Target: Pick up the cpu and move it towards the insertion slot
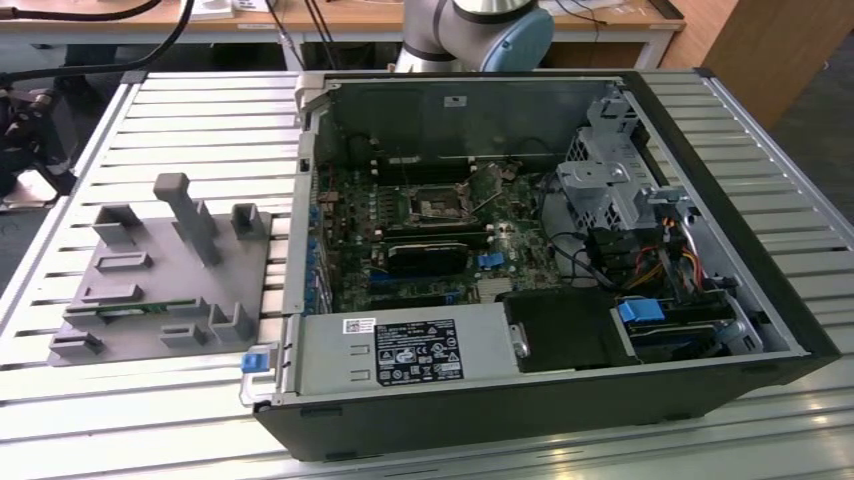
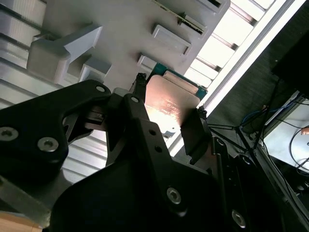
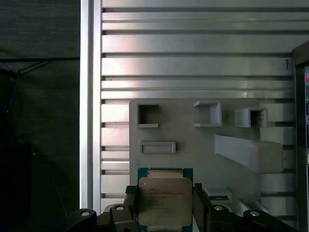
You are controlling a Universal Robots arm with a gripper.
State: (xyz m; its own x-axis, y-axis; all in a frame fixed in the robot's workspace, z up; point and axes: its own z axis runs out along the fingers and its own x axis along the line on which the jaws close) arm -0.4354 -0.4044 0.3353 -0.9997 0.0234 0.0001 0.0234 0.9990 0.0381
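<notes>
**A:** Where is the cpu [image 3: 165,195] at this moment?

**B:** It sits between the 2 black fingers [image 3: 199,202] of the gripper [image 3: 165,207]. In both wrist views its silvery top faces the camera, and a strip of green board shows along 1 edge.

**A:** So the gripper has hold of it?

**B:** Yes. The jaws are closed only as far as the chip's width allows, with 1 finger pressed against each of 2 opposite sides.

**A:** What lies beneath it?

**B:** The grey fixture [image 3: 193,145], with its raised pockets and 1 slanted post. The cpu is over a part of the fixture close to its edge, near the slatted table [image 3: 193,43]. The chip is clear of the fixture.

**A:** And the insertion slot?

**B:** In the exterior view, the insertion slot [image 1: 438,205] is on the motherboard [image 1: 400,240] inside the open computer case [image 1: 747,270]. It has a shiny metal frame around a dark centre. The case lies on its side on the table, just beside the fixture on the exterior view's right. The slot itself is well apart from the fixture.

**A:** Anything else in view?

**B:** The base of the arm [image 1: 481,25] rises behind the case. A thin green memory stick [image 1: 127,312] lies in 1 of the fixture's grooves.
</notes>
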